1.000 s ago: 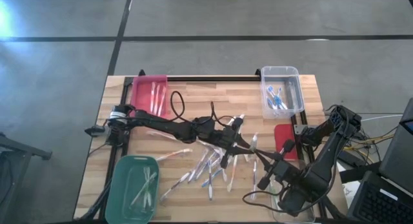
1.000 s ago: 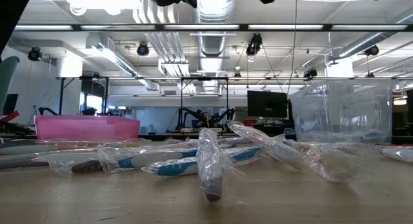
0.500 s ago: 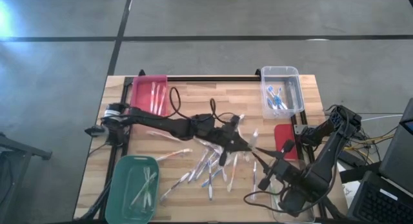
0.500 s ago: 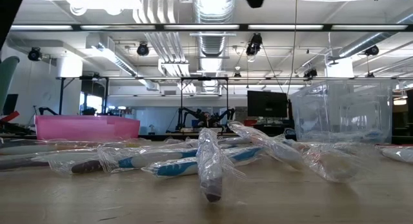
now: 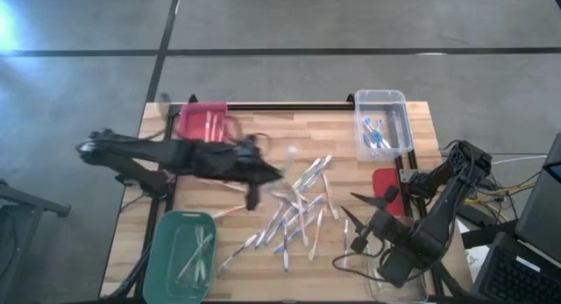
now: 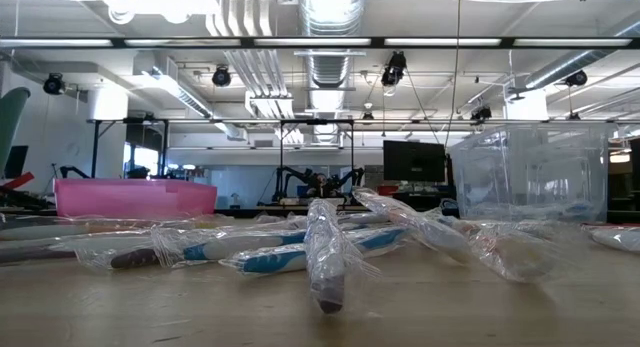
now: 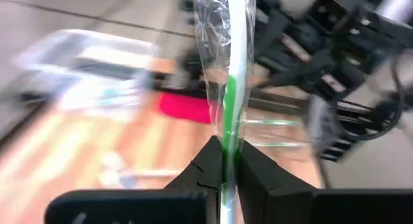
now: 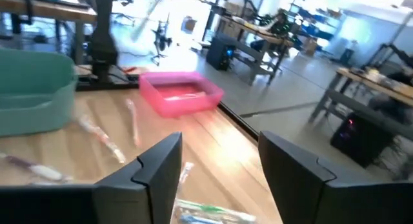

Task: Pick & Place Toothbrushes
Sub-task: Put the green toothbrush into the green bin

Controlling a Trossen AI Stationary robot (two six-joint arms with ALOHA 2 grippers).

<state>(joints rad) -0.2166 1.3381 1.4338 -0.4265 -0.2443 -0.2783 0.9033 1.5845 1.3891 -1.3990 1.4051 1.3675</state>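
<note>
Left wrist view: my left claw [image 7: 222, 161] is pinching a plastic-wrapped green-and-white toothbrush [image 7: 232, 88] above the wooden counter [image 5: 263, 133] near the pink bin [image 5: 203, 127]; my right claw [image 8: 216, 162] is standing released.

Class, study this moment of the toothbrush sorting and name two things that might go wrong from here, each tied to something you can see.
1. The left gripper pinches a wrapped green toothbrush near one end only, so it may swing or slip out in transit.
2. The loose toothbrushes lie overlapped in a pile on the table; the open right gripper might catch two wrappers at once or scatter them.
</note>
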